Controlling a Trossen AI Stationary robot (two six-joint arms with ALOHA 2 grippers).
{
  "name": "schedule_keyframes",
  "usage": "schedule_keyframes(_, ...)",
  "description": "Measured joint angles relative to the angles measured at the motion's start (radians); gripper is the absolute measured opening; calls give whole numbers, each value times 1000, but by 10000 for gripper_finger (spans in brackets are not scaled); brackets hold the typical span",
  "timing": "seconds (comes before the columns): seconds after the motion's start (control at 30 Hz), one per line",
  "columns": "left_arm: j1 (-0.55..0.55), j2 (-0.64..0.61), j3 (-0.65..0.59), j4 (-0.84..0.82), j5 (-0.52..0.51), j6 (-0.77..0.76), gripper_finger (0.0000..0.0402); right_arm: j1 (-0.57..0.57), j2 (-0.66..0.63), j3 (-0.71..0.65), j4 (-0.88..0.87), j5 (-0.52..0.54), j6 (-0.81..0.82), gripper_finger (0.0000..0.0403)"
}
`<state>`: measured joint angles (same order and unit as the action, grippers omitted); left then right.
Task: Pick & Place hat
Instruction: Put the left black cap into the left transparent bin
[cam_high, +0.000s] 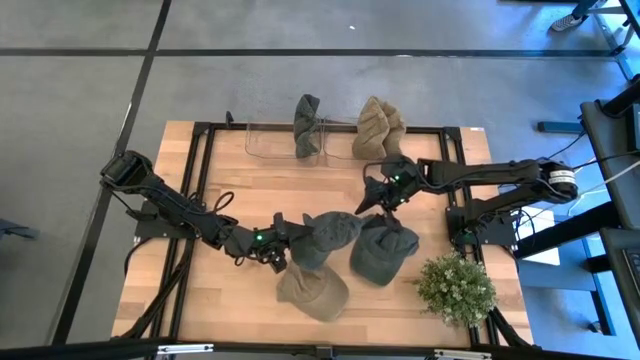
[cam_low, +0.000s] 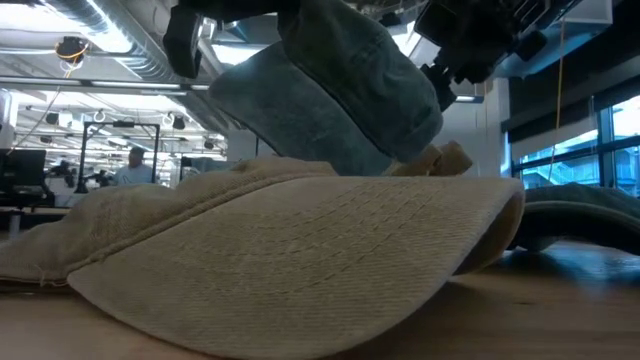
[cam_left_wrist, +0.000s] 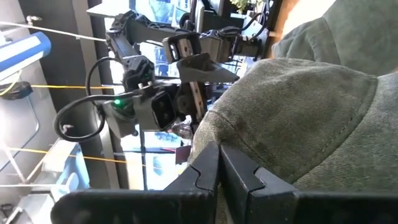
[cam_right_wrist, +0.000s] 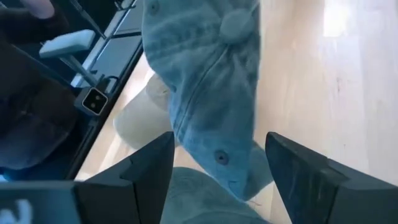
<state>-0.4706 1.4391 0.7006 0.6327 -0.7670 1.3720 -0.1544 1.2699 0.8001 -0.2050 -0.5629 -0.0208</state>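
Beige cap (cam_high: 312, 292) lies flat on the wooden table (cam_high: 420, 165) at the front edge; it fills the low view (cam_low: 300, 260). Using it as landmark.

Just behind the beige cap: left gripper (cam_high: 285, 250), fingers pressed together, pinching the edge of a grey-blue cap (cam_high: 330, 235) that hangs lifted above the table. In the low view the grey-blue cap (cam_low: 330, 90) hangs over the beige one. Left wrist view: fingers (cam_left_wrist: 202, 171) are closed tight at the cap fabric (cam_left_wrist: 298, 118).

Right of the beige cap, touching or nearly so: dark green cap (cam_high: 383, 252) resting on the table, partly under the lifted grey-blue cap. Small potted plant (cam_high: 456, 288) further right, at the table's front right corner.

Behind and right of the beige cap, past the lifted cap: right gripper (cam_high: 378, 197), jaws spread wide, holding nothing, pointed down toward the grey-blue cap. Right wrist view: both fingers (cam_right_wrist: 152, 165) stand well apart with the grey-blue cap (cam_right_wrist: 205, 93) seen between them, not gripped.

Farthest from the beige cap, at the back edge: clear bin (cam_high: 270, 140). A dark grey cap (cam_high: 306, 125) sits at its right end; can't tell whether inside or draped on the wall. Two tan caps (cam_high: 378, 128) stand just right of the bin, in a second clear bin.
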Motion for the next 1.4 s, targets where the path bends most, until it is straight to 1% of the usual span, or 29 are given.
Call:
schedule_keyframes(0.13,0,0,0,4,-1,0,3,11,24,0,2,-6,-5,252)
schedule_keyframes(0.27,0,0,0,57,-27,2,3,33,62,0,20,-16,17,251)
schedule_keyframes(0.33,0,0,0,57,-32,3,3,43,74,0,31,-14,47,243)
schedule_keyframes(0.4,1,0,0,55,-32,2,3,50,76,-1,33,-5,92,225)
schedule_keyframes(0.5,1,0,0,52,-29,-28,3,56,70,-1,35,30,95,175)
schedule_keyframes(0.57,1,0,0,53,-27,-57,3,59,69,-1,54,53,77,129)
schedule_keyframes(0.7,1,0,0,52,-27,-80,5,60,69,8,53,56,7,25)
schedule_keyframes(0.73,1,0,0,52,-26,-89,6,60,69,14,51,56,-10,15)
schedule_keyframes(0.83,1,0,0,53,-26,-158,11,60,69,38,30,58,-12,14)
schedule_keyframes(0.9,1,0,0,52,-26,-203,14,60,69,62,-17,68,-35,11)
schedule_keyframes(0.97,2,0,0,51,-25,-232,19,60,69,91,-79,104,-45,7)
schedule_keyframes(1.07,16,0,0,51,-25,-266,32,60,69,139,-162,188,-61,7)
schedule_keyframes(1.2,33,0,0,38,-24,-325,68,60,69,194,-257,282,-70,7)
schedule_keyframes(1.33,51,0,-10,5,-22,-392,114,59,69,225,-320,329,-87,7)
schedule_keyframes(1.4,63,0,-17,-12,-22,-445,130,60,69,235,-335,364,-85,7)
